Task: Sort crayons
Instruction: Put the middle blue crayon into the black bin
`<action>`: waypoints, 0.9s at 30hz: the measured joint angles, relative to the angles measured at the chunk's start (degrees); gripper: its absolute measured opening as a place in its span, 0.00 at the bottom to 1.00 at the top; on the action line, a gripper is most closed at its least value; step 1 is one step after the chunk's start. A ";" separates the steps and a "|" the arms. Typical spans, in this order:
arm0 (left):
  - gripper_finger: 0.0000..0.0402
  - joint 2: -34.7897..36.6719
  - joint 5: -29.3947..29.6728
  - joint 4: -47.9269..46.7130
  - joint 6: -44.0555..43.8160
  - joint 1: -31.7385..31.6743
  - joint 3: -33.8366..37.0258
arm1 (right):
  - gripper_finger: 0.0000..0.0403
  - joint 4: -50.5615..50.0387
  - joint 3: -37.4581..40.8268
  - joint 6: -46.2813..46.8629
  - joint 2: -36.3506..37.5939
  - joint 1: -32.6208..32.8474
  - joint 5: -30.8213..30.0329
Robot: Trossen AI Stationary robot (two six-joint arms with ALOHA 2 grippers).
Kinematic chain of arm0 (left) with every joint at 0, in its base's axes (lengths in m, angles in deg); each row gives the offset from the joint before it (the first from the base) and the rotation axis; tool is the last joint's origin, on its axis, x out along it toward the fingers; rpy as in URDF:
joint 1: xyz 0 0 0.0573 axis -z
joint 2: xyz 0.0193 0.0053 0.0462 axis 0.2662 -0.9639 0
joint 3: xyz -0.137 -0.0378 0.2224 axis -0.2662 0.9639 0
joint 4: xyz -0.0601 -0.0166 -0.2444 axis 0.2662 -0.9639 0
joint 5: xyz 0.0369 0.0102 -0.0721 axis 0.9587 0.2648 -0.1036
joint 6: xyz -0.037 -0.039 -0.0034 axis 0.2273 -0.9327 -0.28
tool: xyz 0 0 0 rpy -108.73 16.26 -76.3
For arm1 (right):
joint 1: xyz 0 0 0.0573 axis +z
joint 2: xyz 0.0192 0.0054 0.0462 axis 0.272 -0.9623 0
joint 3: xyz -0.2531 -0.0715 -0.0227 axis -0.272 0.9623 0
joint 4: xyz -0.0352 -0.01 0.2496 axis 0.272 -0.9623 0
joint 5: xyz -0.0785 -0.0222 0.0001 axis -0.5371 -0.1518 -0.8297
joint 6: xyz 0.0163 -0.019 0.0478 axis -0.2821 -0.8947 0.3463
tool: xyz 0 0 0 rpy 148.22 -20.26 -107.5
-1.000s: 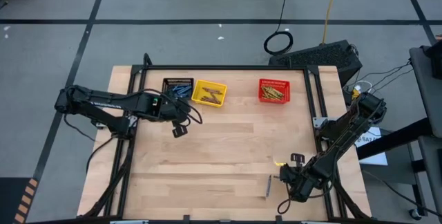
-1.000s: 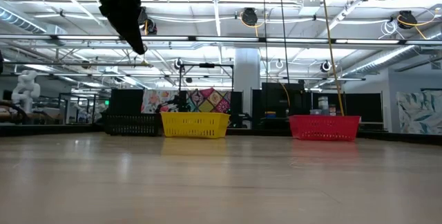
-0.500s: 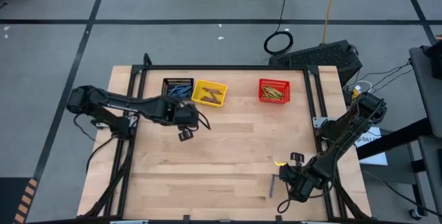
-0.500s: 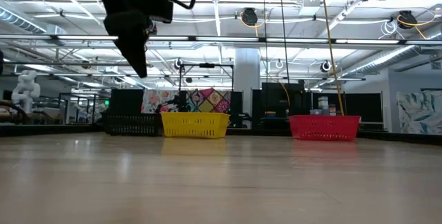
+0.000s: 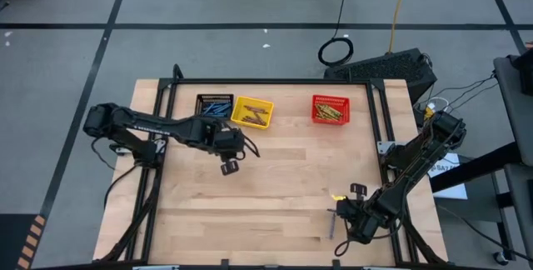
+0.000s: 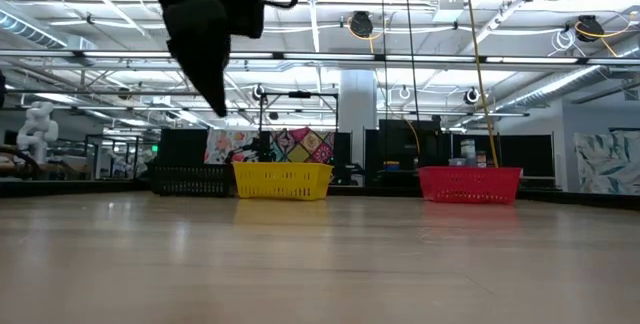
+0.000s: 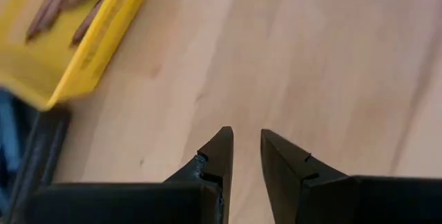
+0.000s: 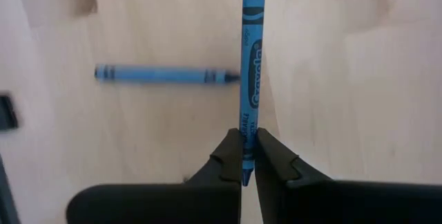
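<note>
Left tool (image 5: 229,167) moved off baskets, right tool (image 8: 247,156) pinching blue crayon (image 8: 252,58), wrist-only

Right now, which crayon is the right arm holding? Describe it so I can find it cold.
Go to the table's near right corner, where the right gripper sits low. Two blue crayons are there: one lies loose on the wood; the held blue crayon sticks straight out from the shut jaws, pinched by one end.
</note>
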 joint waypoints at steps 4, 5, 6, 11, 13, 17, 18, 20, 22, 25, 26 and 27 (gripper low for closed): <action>0.18 -0.02 -0.04 6.40 5.64 3.27 0.00 | 0.00 1.36 0.00 0.12 0.00 -0.02 -6.34; 0.18 -0.02 0.10 8.66 7.80 4.25 0.00 | 0.00 2.01 0.00 0.04 0.00 -0.02 -8.30; 0.18 -0.02 0.18 10.50 9.78 5.17 0.00 | 0.00 2.49 0.00 0.03 0.02 -0.02 -10.12; 0.18 -0.02 0.71 19.73 14.13 8.83 0.00 | 0.00 4.97 0.00 0.62 0.02 -0.02 -20.42; 0.18 -0.02 2.15 22.24 14.17 9.66 0.00 | 0.00 6.91 0.00 0.44 0.02 -0.02 -25.22; 0.18 -0.04 2.98 28.81 14.19 10.17 0.00 | 0.00 11.15 0.00 -3.68 0.02 -0.57 -34.60; 0.18 -0.04 2.98 31.03 14.12 10.17 0.00 | 0.00 12.41 0.00 -5.37 0.02 -0.92 -36.35; 0.18 -0.04 2.94 35.64 14.06 10.15 0.00 | 0.00 15.15 0.00 -9.19 0.02 -1.89 -40.21; 0.18 -0.04 1.49 39.56 13.82 10.15 0.00 | 0.00 18.61 0.00 -13.44 0.19 -3.12 -43.28; 0.18 -0.04 -2.21 44.06 13.64 10.16 0.00 | 0.00 24.90 0.00 -21.00 0.72 -5.20 -45.93; 0.18 -0.04 -3.63 45.01 13.64 10.18 0.00 | 0.00 27.05 0.00 -23.64 0.84 -5.75 -46.57; 0.18 -0.04 -4.80 45.52 13.62 10.22 0.00 | 0.00 29.16 0.00 -26.42 0.91 -6.33 -47.16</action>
